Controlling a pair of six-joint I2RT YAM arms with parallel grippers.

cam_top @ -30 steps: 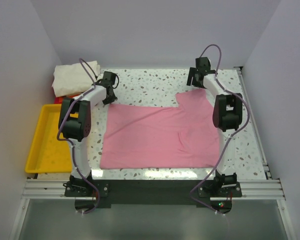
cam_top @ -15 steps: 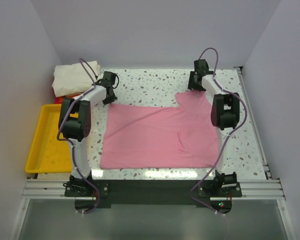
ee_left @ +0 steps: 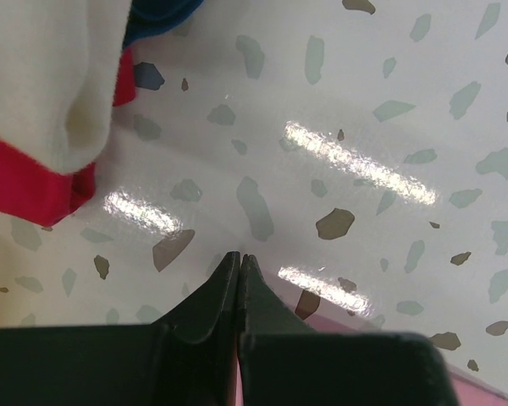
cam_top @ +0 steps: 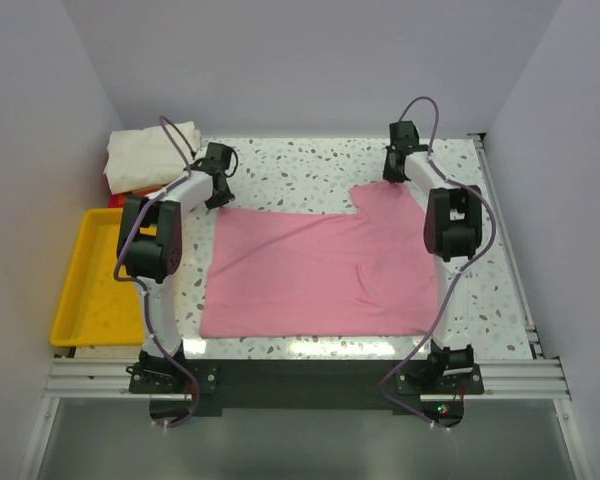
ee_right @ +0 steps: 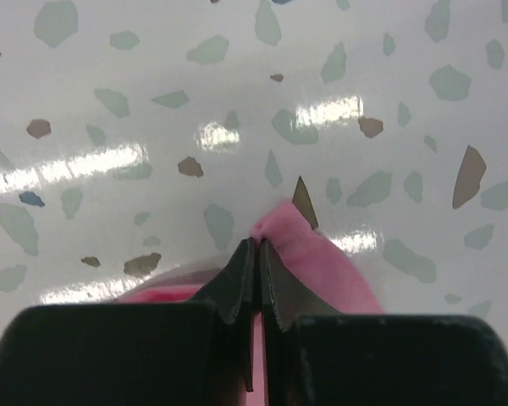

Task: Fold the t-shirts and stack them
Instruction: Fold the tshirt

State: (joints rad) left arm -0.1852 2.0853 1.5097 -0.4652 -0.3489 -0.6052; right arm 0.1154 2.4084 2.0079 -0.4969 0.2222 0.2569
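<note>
A light pink t-shirt [cam_top: 320, 270] lies spread flat on the speckled table. My left gripper [cam_top: 213, 200] sits at its far left corner, jaws shut [ee_left: 239, 256] with a sliver of pink cloth between the fingers. My right gripper [cam_top: 392, 180] is at the far right corner, shut [ee_right: 258, 244] on a puckered tip of the pink t-shirt [ee_right: 322, 254]. A folded cream-white t-shirt [cam_top: 152, 155] tops a stack at the far left, with a red one [ee_left: 25, 182] under it.
A yellow plastic tray [cam_top: 90, 290] stands on the table at its left edge. A dark blue cloth edge [ee_left: 161, 13] shows in the stack. White walls close in on the left, far and right sides; a metal rail [cam_top: 300, 375] runs along the near edge.
The right gripper has moved slightly onto the shirt's far right corner and closed on it. The left arm and the shirt's body have not moved.
</note>
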